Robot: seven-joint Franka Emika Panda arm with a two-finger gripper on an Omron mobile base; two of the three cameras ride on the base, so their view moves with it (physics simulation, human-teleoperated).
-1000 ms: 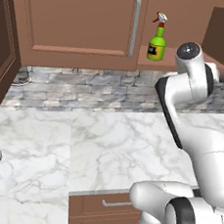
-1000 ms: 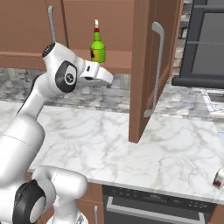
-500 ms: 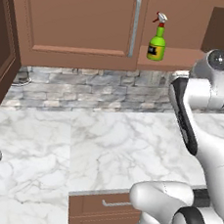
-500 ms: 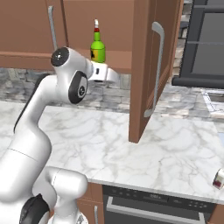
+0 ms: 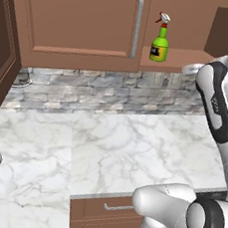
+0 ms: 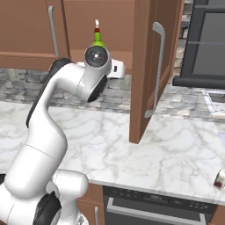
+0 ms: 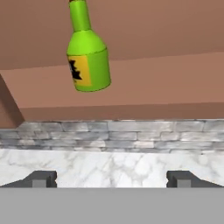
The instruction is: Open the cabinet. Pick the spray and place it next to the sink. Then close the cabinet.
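Observation:
The spray (image 7: pixel 88 56), a green bottle with a yellow-and-black label, stands on the bottom shelf of the open cabinet (image 5: pixel 177 55). It also shows on that shelf as the spray (image 5: pixel 160 41), and just its top shows as the spray (image 6: pixel 97 38) behind my arm's joint. My gripper (image 7: pixel 111 179) is open with nothing between its fingertips (image 7: pixel 40 178). It sits below the shelf's front edge, a little right of the bottle. The cabinet's right door (image 6: pixel 143 66) stands swung out. The sink is out of view.
The closed left door (image 5: pixel 76 21) has a silver bar handle (image 5: pixel 137 26) right beside the bottle. Under the cabinet run a stone backsplash (image 5: pixel 114 88) and a marble counter (image 5: pixel 132 148). A dark appliance (image 6: pixel 204 44) hangs at far right. A small can (image 6: pixel 219 179) sits at the counter's right edge.
The arm has swung its upper joints to the right and upward while the hand stays under the shelf near the spray. The gripper stays open and the bottle has not moved.

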